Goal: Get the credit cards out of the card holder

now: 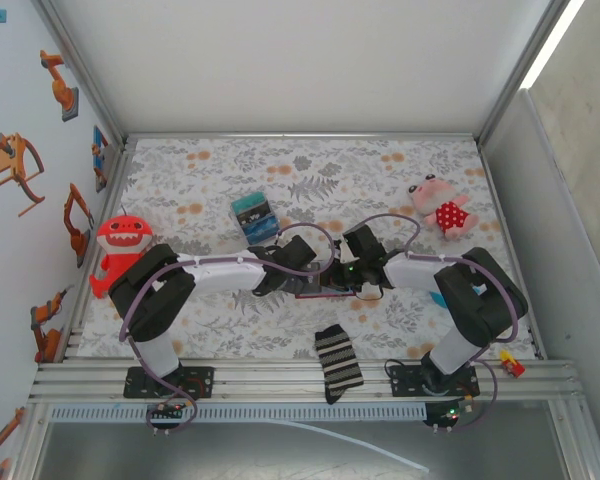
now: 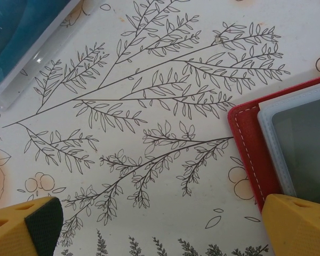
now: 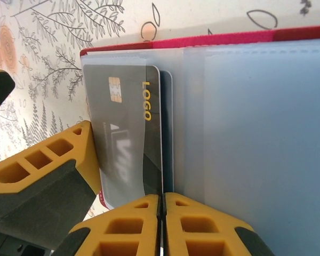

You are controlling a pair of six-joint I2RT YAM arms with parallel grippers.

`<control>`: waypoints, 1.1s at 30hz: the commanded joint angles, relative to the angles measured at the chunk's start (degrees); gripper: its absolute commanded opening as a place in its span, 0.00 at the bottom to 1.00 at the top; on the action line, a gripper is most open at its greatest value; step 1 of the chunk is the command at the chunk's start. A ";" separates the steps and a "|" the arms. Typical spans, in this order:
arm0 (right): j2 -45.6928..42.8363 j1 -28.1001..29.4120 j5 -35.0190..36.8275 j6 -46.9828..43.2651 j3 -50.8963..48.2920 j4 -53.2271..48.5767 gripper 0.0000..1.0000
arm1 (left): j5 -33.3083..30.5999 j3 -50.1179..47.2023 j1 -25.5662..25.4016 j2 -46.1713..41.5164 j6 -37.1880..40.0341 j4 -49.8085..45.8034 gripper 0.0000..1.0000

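Though card holder (image 2: 248, 154) runs off-frame, right jaws pinching edge of dark card (image 3: 125, 133), left jaws spread, mostly cropped.

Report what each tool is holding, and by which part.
The right tool is shut on the dark grey credit card, apparently pinching the end far from its chip. The left tool is open and holds nothing.

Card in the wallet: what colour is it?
Dark grey card with yellow LOGO lettering; clearest in the right wrist view.
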 commanded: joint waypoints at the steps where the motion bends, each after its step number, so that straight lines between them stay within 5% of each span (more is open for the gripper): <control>1: 0.02 -0.03 -3.41 0.88 -0.15 5.18 0.09 | 0.71 0.34 -0.24 1.92 1.15 -3.08 0.97; 14: 1.45 -0.47 -5.89 2.79 -1.23 9.97 0.12 | 0.87 0.82 -0.23 1.78 1.38 -3.24 0.97; 21: 1.84 -0.51 -5.62 2.72 -1.22 9.84 0.04 | 0.60 1.08 -0.22 1.81 1.40 -3.39 0.97; 33: -2.28 -1.87 1.15 -3.41 0.41 -2.42 0.00 | -0.37 0.73 0.11 1.67 1.37 -4.14 0.97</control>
